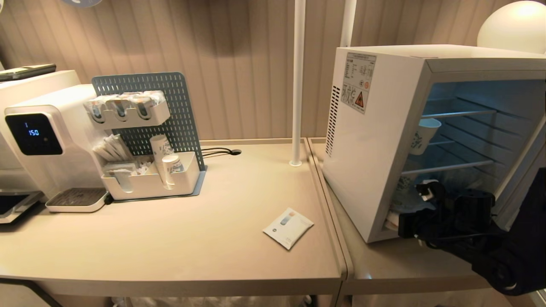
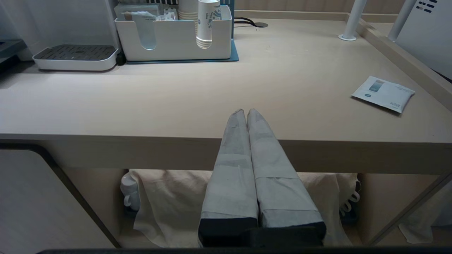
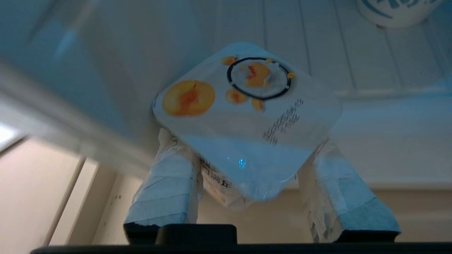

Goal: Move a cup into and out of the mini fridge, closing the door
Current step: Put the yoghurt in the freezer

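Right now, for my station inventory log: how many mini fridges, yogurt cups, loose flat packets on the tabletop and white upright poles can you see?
Mini fridge: 1
Yogurt cup, held in the right gripper: 1
Flat packet loose on the table: 1
White poles: 2
Total: 5

The mini fridge (image 1: 375,162) stood open at frame right; a paper cup (image 1: 424,135) and wire shelves (image 1: 458,114) crowded its upper interior.
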